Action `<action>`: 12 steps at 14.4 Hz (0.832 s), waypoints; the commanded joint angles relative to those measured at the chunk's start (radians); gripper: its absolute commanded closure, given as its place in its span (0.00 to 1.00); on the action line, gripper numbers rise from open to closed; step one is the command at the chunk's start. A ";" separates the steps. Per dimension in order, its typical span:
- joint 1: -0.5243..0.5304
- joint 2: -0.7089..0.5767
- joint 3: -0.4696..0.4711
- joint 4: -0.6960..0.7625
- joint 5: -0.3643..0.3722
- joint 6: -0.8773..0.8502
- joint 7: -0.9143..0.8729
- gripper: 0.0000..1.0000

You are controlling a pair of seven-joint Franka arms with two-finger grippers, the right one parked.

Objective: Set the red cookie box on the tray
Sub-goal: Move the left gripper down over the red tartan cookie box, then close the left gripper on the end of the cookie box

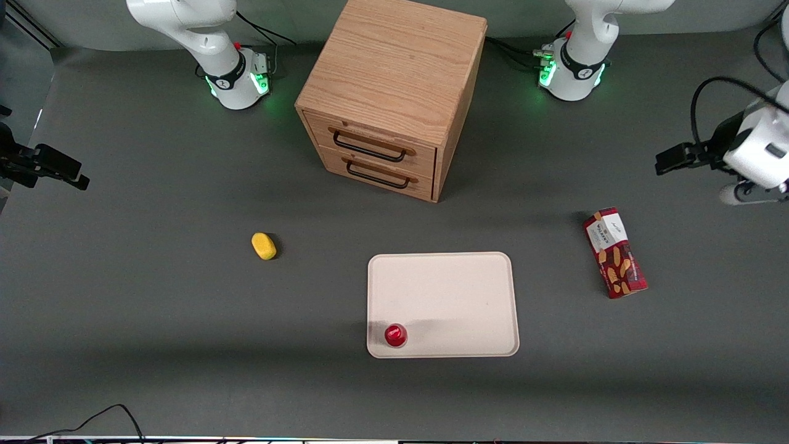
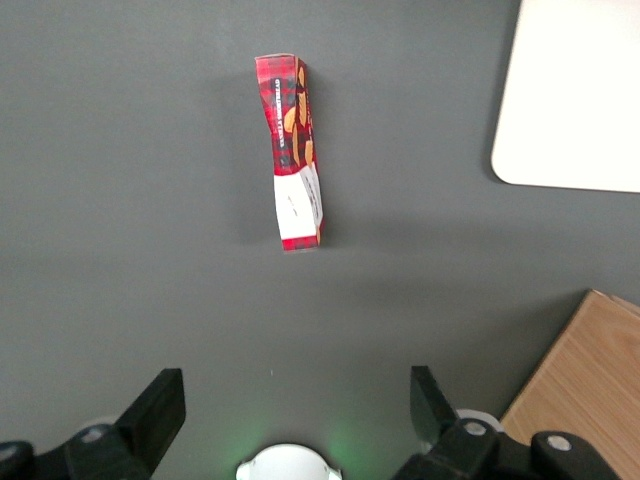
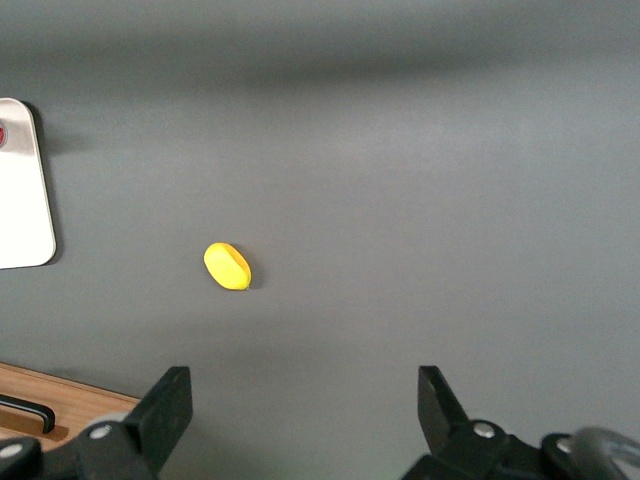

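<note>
The red cookie box (image 1: 615, 253) lies on its long narrow side on the dark table, toward the working arm's end, apart from the tray (image 1: 444, 290). Its white label end points away from the front camera. The left wrist view shows the whole box (image 2: 295, 150) with bare table around it, plus a corner of the tray (image 2: 580, 100). My gripper (image 1: 669, 161) hovers above the table, farther from the front camera than the box and not touching it. It (image 2: 297, 400) is open, with nothing between its fingers.
A small round red cap (image 1: 395, 335) sits on the tray's corner nearest the camera. A wooden two-drawer cabinet (image 1: 394, 92) stands farther back, mid-table. A yellow oval object (image 1: 264, 245) lies toward the parked arm's end.
</note>
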 commanded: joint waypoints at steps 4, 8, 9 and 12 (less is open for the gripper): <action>0.008 0.048 0.060 -0.416 -0.001 0.574 0.022 0.00; 0.008 0.208 0.083 -0.423 -0.053 0.767 0.023 0.00; 0.008 0.242 0.081 -0.423 -0.073 0.816 0.025 0.00; 0.000 0.322 0.081 -0.421 -0.117 0.939 0.028 0.00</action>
